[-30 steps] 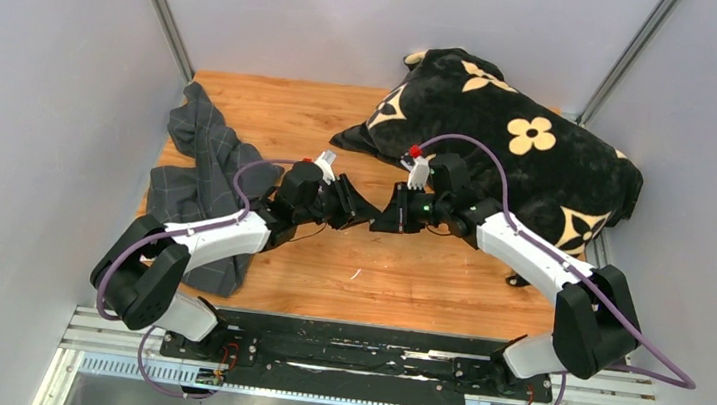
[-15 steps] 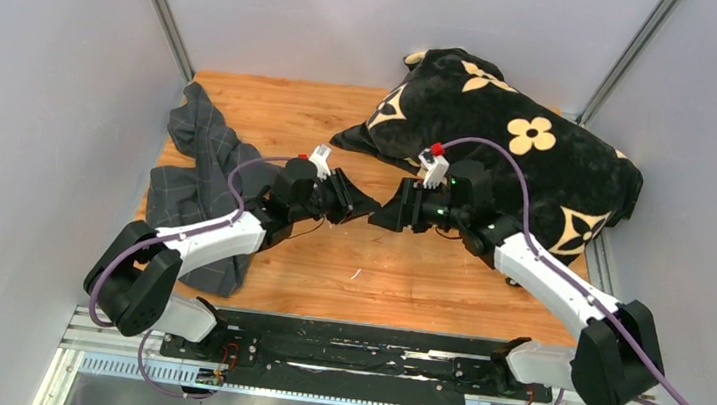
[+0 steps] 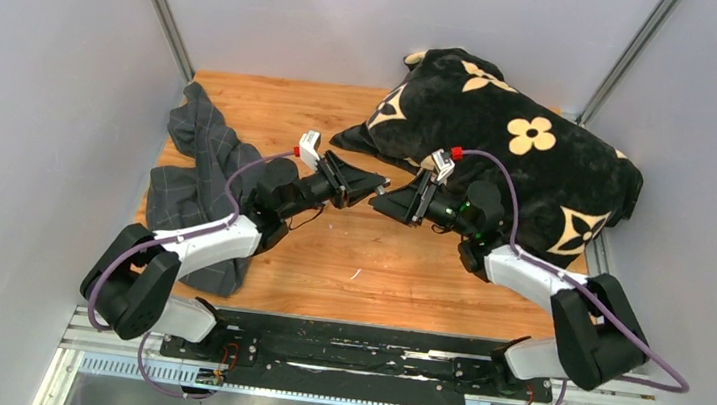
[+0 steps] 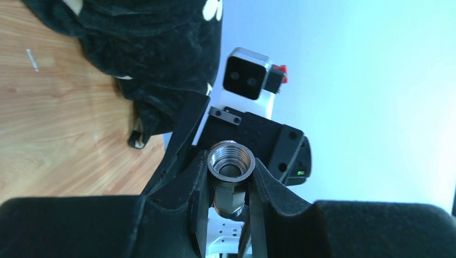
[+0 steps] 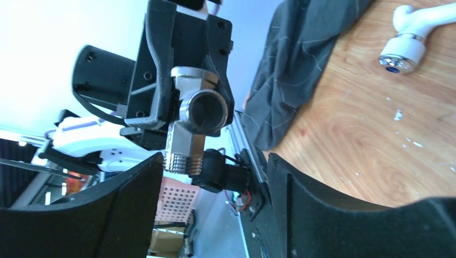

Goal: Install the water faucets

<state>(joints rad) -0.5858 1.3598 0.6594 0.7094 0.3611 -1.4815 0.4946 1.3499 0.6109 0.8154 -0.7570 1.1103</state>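
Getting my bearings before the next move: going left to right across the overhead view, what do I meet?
Checked cloth → left gripper, holding a metal fitting → right gripper, tips nearly meeting → flowered cushion.

Wooden table (image 3: 378,265): grey checked cloth (image 3: 199,171), black flowered cushion (image 3: 521,149), white tap body (image 5: 411,32).

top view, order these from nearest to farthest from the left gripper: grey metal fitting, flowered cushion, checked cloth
1. grey metal fitting, clamped in the left gripper
2. flowered cushion, just beyond, to the right
3. checked cloth, far off to the left
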